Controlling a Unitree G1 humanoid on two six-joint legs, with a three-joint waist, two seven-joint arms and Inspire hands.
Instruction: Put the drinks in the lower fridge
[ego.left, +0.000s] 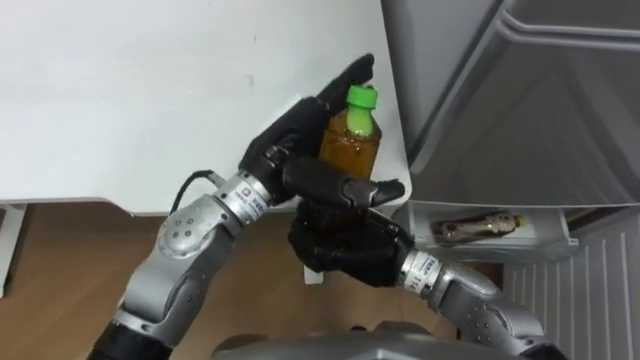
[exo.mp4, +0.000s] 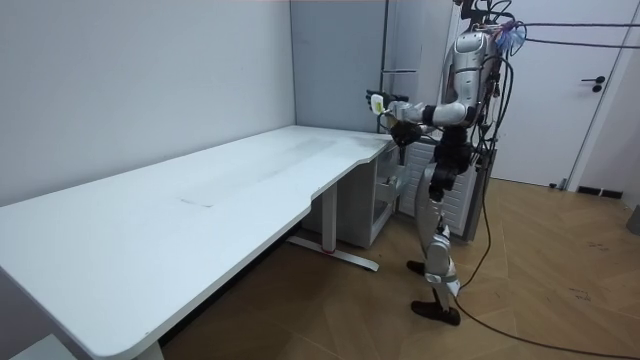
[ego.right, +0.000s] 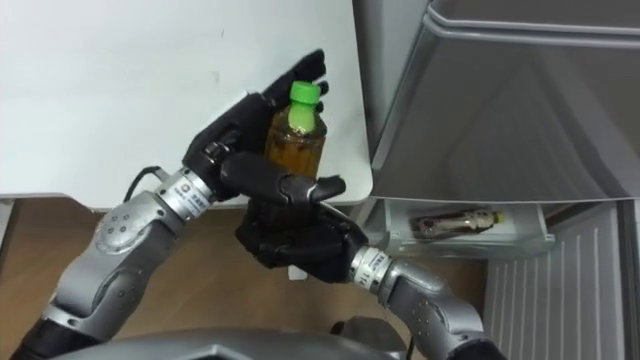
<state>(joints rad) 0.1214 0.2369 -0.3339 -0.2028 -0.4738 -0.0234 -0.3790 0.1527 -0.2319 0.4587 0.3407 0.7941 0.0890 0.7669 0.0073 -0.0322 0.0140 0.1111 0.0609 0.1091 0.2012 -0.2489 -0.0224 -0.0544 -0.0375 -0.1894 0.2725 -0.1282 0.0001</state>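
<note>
Your right hand (ego.left: 340, 250) curls under the base of the bottle (ego.left: 350, 140); your left hand (ego.left: 290, 130) is open just behind it, by the desk (ego.left: 150, 90) corner. Pickup looks done. Placing it low inside the open fridge (ego.left: 520, 100) remains.
</note>
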